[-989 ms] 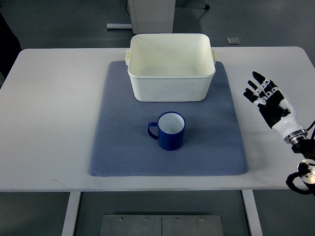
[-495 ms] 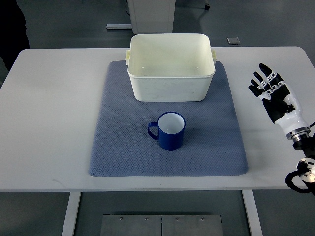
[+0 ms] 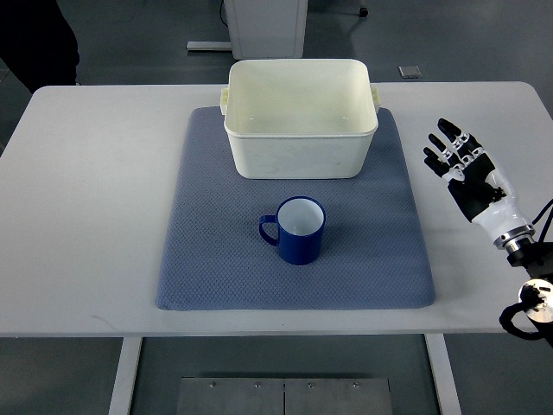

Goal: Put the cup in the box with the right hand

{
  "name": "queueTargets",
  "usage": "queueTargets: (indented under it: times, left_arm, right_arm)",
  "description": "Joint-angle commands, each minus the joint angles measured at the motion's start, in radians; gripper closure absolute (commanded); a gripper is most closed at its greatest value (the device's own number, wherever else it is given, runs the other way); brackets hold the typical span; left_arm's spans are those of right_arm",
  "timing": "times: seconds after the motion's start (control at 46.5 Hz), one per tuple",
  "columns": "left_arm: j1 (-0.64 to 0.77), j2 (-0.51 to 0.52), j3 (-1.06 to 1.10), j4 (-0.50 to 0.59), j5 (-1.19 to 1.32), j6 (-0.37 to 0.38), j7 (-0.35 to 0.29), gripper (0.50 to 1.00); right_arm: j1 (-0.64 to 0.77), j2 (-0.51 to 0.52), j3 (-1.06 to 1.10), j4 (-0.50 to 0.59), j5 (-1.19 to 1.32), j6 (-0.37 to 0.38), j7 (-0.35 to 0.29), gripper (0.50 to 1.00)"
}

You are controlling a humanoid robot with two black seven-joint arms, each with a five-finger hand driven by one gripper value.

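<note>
the right hand (image 3: pixel 467 173), fingers spread and empty, shifts slightly left over the tabletop (image 3: pixel 95 216) toward the untouched cup (image 3: pixel 298 232); box (image 3: pixel 301 117) waits.

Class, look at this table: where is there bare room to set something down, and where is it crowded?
Bare: the table left of the mat, the strip between the mat and the right hand, and the mat either side of the cup. Crowded: the narrow gap between the cup and the box.
</note>
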Motion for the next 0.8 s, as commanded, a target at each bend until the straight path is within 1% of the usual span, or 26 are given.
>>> queueTargets:
  times: [0.0,0.129,0.323,0.495,0.645,0.71,0.774]
  left_arm:
    - [0.000,0.000,0.000,0.000,0.000,0.000,0.000,0.500]
    - [0.000,0.000,0.000,0.000,0.000,0.000,0.000,0.500]
    - [0.000,0.000,0.000,0.000,0.000,0.000,0.000,0.500]
    - [0.000,0.000,0.000,0.000,0.000,0.000,0.000,0.500]
    - [0.000,0.000,0.000,-0.001,0.000,0.000,0.000,0.500]
    - [0.000,0.000,0.000,0.000,0.000,0.000,0.000,0.500]
    - [0.000,0.000,0.000,0.000,0.000,0.000,0.000,0.500]
  right_arm:
    - [0.001,-0.020,0.007,-0.002,0.000,0.039,-0.019,0.500]
    - [0.002,-0.053,0.009,-0.005,0.002,0.054,-0.025,0.500]
    - [0.001,-0.059,0.009,-0.013,0.008,0.054,-0.032,0.500]
    - [-0.012,-0.063,0.010,-0.016,0.009,0.054,0.007,0.500]
    - [-0.015,-0.073,0.009,-0.010,0.008,0.059,0.011,0.500]
    - [-0.021,-0.086,0.009,-0.001,0.008,0.085,0.020,0.500]
    - [-0.031,-0.105,0.009,0.007,0.008,0.135,0.041,0.500]
